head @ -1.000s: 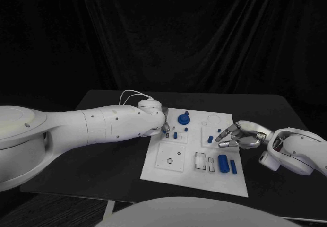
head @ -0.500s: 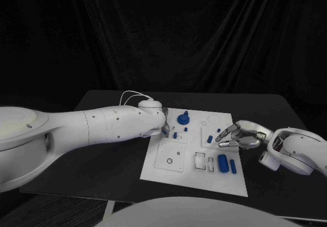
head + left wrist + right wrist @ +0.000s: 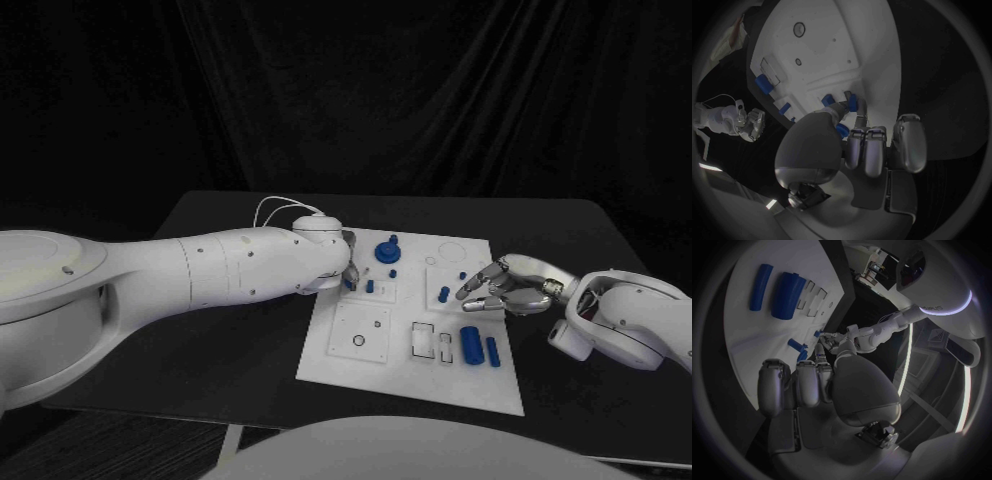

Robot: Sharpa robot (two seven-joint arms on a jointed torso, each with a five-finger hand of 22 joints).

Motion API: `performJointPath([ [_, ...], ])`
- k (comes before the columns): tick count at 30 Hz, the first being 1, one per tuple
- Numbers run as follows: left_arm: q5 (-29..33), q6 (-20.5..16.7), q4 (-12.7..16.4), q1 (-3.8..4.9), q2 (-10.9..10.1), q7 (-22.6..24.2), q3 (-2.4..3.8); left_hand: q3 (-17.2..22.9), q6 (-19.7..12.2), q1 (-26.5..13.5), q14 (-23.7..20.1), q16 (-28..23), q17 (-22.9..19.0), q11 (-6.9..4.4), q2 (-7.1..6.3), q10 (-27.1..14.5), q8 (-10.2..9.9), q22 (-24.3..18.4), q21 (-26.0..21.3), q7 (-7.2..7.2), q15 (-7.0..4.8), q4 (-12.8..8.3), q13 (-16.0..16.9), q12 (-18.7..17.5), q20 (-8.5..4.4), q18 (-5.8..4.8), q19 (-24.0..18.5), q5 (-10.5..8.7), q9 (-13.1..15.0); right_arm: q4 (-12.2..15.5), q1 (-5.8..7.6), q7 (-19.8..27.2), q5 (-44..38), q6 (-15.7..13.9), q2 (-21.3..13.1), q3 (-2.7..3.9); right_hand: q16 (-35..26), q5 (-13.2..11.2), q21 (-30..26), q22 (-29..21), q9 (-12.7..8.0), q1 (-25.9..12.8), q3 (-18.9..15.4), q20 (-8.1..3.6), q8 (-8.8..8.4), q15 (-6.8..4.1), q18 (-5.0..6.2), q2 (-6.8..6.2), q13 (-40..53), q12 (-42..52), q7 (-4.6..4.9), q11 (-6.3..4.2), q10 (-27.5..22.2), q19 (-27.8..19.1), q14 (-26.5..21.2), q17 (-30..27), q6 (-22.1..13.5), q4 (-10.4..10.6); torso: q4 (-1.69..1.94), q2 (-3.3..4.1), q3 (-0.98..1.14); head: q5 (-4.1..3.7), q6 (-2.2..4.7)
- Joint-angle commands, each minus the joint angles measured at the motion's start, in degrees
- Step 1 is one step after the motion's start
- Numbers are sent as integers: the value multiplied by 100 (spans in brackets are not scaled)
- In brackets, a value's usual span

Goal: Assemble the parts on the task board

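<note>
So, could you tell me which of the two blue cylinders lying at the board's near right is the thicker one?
The inner blue cylinder, nearer the board's middle; the slimmer blue rod lies beside it toward the task board's right edge.

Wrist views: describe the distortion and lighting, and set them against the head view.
Left wrist view: fisheye bends the white task board edges; the silver left hand looms large, dim and grey. Right wrist view: the same bending; a bright light strip glares beside the silver right hand. Head view: straight board edges, black backdrop, evenly lit.
</note>
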Motion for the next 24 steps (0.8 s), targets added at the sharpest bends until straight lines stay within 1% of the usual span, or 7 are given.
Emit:
performJointPath([
  [1,68,16,-4,-35,23,25,1,471,27,22,583,-34,1472,-24,24,534,34,1143,-15,-77,-7,-440,1422,-22,-35,12,299,-18,-3,16,-15,22,6,-53,-9,3,-22,7,-25,1230,-8,217,-3,38,-18,-37,27,226,-1195,-54,20,-4,168,227,226,9,4,-28,-5,-1,0,-17,-1],
  [14,68,-6,-33,-65,72,58,1,466,18,7,579,-49,1461,-23,19,522,21,1141,-25,-75,-6,-428,1404,-48,-33,14,296,-38,-9,18,-15,32,6,-55,-5,3,-16,8,-28,1229,-8,217,-5,38,-18,-37,27,227,-1188,-49,20,-4,170,226,228,18,3,-29,2,1,1,-41,-1],
  [15,68,-6,-35,-67,73,59,1,458,17,-7,579,-51,1460,-22,16,523,15,1142,-21,-76,-5,-416,1405,-47,-32,13,297,-61,-13,17,-15,32,6,-53,-4,3,-16,8,-28,1229,-8,217,-5,38,-18,-37,27,227,-1188,-49,20,-4,170,226,228,18,3,-29,2,4,0,-40,-1],
  [17,68,1,-36,-70,72,56,1,420,23,-75,579,-48,1462,-29,32,517,-12,1141,-25,-89,-6,-342,1395,-62,-31,13,297,-220,-33,15,-16,31,6,-49,-1,3,-16,8,-28,1229,-8,217,-5,38,-18,-37,27,227,-1188,-49,20,-4,170,226,228,18,3,-29,5,0,0,-39,-1],
  [20,68,21,-38,-73,72,52,1,384,14,-131,578,-53,1458,-32,38,507,-64,1142,-24,-94,-9,-278,1380,-85,-32,13,299,-293,-79,11,-16,31,6,-43,3,3,-15,8,-28,1228,-9,217,-6,38,-19,-37,28,228,-1184,-45,20,-3,172,226,229,20,3,-29,1,-1,0,-31,-1],
  [21,68,28,-38,-74,70,50,1,340,30,-181,577,-60,1452,-37,38,500,-93,1141,-30,-101,-12,-219,1369,-101,-33,14,298,-366,-112,10,-16,30,6,-41,5,3,-15,8,-28,1228,-9,217,-6,38,-19,-37,28,228,-1184,-45,20,-3,172,226,229,20,3,-29,1,-2,1,-25,-1],
  [24,68,42,-41,-77,69,45,1,262,55,-285,574,-74,1442,-40,53,488,-130,1141,-33,-106,-15,-103,1350,-130,-35,14,299,-397,-157,7,-16,29,6,-37,8,3,-15,8,-28,1228,-9,217,-6,38,-19,-37,28,228,-1184,-45,20,-3,172,226,229,20,3,-29,-3,-2,1,-15,-1],
])
